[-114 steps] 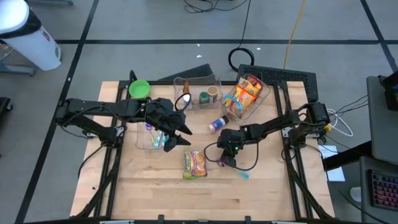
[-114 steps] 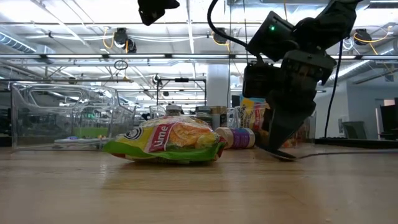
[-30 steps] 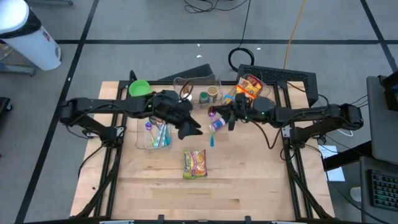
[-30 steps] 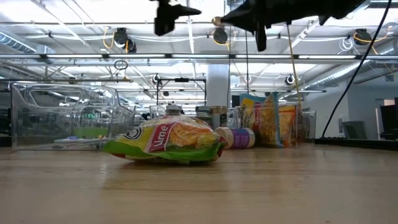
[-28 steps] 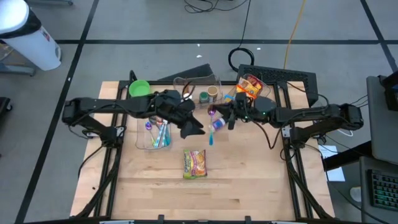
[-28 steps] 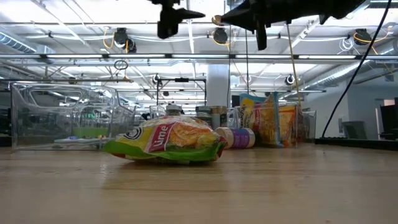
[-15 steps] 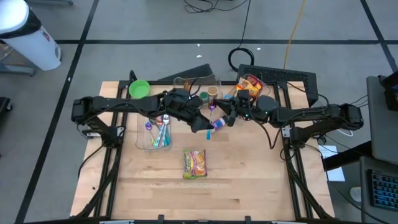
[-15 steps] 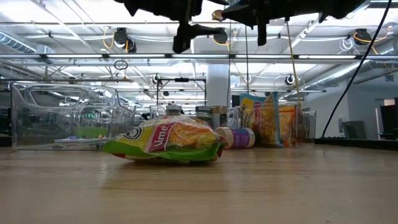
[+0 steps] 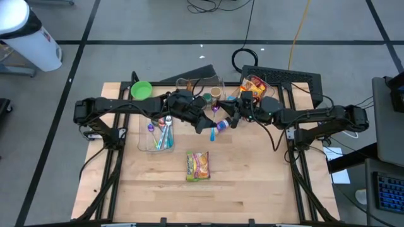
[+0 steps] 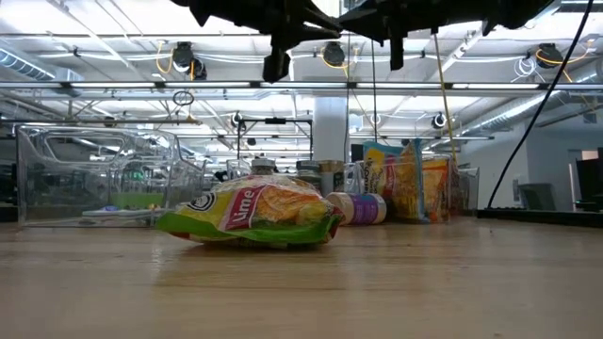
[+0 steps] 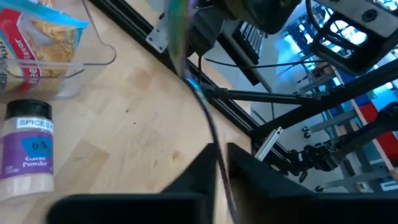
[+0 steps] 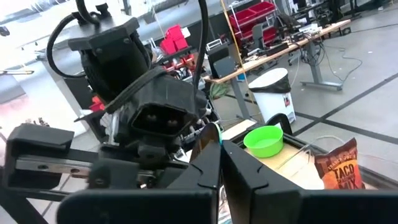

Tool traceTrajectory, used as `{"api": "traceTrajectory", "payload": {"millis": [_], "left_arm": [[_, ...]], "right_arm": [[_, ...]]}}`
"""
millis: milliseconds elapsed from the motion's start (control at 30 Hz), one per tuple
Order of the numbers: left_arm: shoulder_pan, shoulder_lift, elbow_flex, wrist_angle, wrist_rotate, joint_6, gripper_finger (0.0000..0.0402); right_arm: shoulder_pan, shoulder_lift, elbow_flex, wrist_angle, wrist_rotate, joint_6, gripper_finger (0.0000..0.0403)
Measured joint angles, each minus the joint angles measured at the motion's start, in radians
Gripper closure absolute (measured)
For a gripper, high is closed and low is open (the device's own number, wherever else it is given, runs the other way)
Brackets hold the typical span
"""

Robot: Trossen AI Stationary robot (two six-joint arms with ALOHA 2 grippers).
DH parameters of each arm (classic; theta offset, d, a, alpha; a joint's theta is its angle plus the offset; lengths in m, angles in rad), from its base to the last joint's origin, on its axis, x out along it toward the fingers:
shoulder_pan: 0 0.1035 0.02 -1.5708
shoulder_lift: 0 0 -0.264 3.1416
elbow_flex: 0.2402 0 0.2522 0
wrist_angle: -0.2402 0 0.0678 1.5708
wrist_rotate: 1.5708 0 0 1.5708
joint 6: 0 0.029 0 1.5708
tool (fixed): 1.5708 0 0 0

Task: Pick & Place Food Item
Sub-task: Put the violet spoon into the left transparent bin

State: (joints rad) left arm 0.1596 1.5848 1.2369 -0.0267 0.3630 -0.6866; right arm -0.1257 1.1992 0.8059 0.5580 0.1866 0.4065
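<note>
A thin blue-and-purple spoon (image 11: 200,99) hangs in the air over the table's middle, its blue end (image 9: 211,135) showing in the high view. My left gripper (image 9: 206,127) reaches in from the left and is shut on it. My right gripper (image 9: 225,119) reaches in from the right and is shut on its upper part. The food item, a green-and-yellow lime chip bag (image 9: 197,166), lies flat on the wood nearer the front edge, apart from both grippers. My left gripper pinches the spoon's thin lower handle (image 11: 219,163) between its two fingers. The fingers come from the table's left, slanting a little downward, and lie across the handle. The spoon is clear of the table. My right gripper holds the spoon's upper part between its shut fingers, only a teal sliver (image 12: 215,129) showing at their tips. The fingers come about level from the table's right. The spoon hangs below them, slanted, clear of the table.
A spice bottle (image 9: 222,125) lies on its side under the two grippers. A clear bin with spoons (image 9: 156,135) sits at the left, a bin of jars (image 9: 205,94) and a bin of snack bags (image 9: 252,94) at the back, beside a green bowl (image 9: 141,90).
My left gripper has moved toward the table's right and a little down, up to the spoon held by my right gripper, and its wide-open fingers have shut on the handle. The spoon has been lifted off the table into the air over the spice bottle.
</note>
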Motion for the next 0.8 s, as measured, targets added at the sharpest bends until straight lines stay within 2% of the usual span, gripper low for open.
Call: {"api": "traceTrajectory", "payload": {"millis": [67, 233, 333, 433, 600, 800], "left_arm": [[0.001, 0.0, 0.0, -0.005, -0.001, 0.005, 0.0388], [0.001, 0.0, 0.0, -0.004, 0.0, 0.019, 0.0394], [0.003, -0.004, 0.0, -0.001, 0.0, 0.023, 0.0395], [0.011, -0.011, 0.0, 0.003, 0.003, 0.03, 0.0396], [0.038, -0.054, 0.0, -0.017, 0.007, 0.038, 0.0398], [0.087, -0.157, 0.0, -0.127, 0.005, 0.095, 0.0398]], "right_arm": [[0.001, -0.001, 0.001, 0.006, -0.004, -0.005, 0.0403], [0.001, -0.002, 0.001, 0.019, -0.007, -0.011, 0.04], [0.0, -0.001, 0.001, 0.035, -0.008, -0.009, 0.0385], [-0.009, -0.001, 0.001, 0.053, -0.008, -0.007, 0.0356], [-0.039, -0.022, 0.001, 0.06, -0.007, -0.002, 0.0284], [-0.087, -0.081, 0.0, 0.051, 0.001, 0.003, 0.0211]]}}
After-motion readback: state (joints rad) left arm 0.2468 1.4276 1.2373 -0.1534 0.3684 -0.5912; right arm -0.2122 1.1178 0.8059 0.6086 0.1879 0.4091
